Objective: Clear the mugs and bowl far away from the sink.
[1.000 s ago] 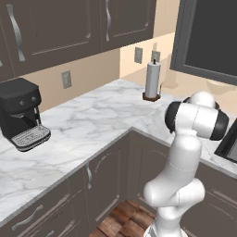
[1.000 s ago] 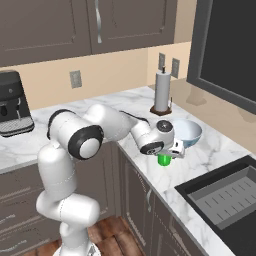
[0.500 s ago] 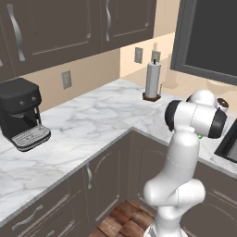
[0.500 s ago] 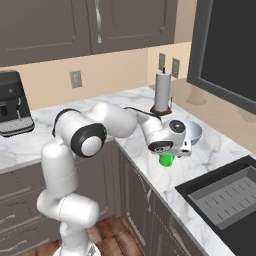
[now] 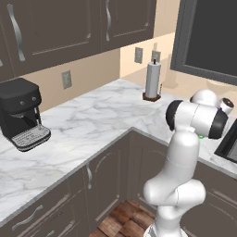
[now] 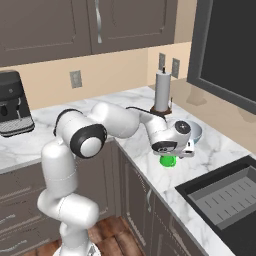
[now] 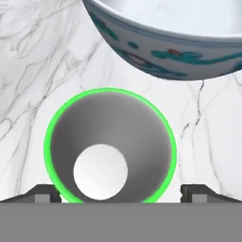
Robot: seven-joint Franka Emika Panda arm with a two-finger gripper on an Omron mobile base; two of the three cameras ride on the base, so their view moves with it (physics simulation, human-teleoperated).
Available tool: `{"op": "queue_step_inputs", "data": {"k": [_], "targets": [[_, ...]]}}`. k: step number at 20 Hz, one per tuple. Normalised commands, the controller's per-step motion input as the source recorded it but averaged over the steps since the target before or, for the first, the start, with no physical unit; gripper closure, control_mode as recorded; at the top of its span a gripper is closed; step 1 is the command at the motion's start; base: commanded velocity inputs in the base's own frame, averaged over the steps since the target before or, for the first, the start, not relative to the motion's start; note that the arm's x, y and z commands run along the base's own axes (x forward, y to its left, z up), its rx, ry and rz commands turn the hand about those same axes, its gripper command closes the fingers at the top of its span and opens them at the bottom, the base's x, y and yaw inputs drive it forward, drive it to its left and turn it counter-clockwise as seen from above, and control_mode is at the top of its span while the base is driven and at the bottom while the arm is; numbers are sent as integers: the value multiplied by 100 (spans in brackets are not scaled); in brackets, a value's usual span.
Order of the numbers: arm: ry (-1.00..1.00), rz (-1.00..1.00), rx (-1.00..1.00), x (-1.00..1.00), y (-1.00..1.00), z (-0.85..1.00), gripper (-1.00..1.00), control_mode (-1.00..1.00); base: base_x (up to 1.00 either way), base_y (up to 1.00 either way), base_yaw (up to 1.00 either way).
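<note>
Green mug (image 6: 168, 160) sits on marble counter (image 6: 140, 145) btwn bowl (image 6: 194, 131) and sink (image 6: 225, 195), near counter's front edge. Right base view: gripper (image 6: 172, 154) has shifted right over it vs 1 s ago; grasp looks imminent. Hand view: mug (image 7: 111, 146) btwn spread-apart tips, nothing gripped yet; bowl (image 7: 165, 42) just beyond, tight room that side.

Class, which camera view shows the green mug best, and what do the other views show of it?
The hand view shows the green mug best: it looks straight down into the open rim, between the gripper fingertips, with the bowl just beyond. The right base view shows a green patch under the hand. The left base view shows a green sliver behind the arm.
</note>
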Motion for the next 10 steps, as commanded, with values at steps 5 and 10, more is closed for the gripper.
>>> {"op": "queue_step_inputs", "data": {"k": [5, 10], "targets": [[0, 6, 0, -32, 13, -1, -100, -100, 0, 0, 0], [0, 5, -1, -17, 21, -5, -100, -100, 0, 0, 0]]}}
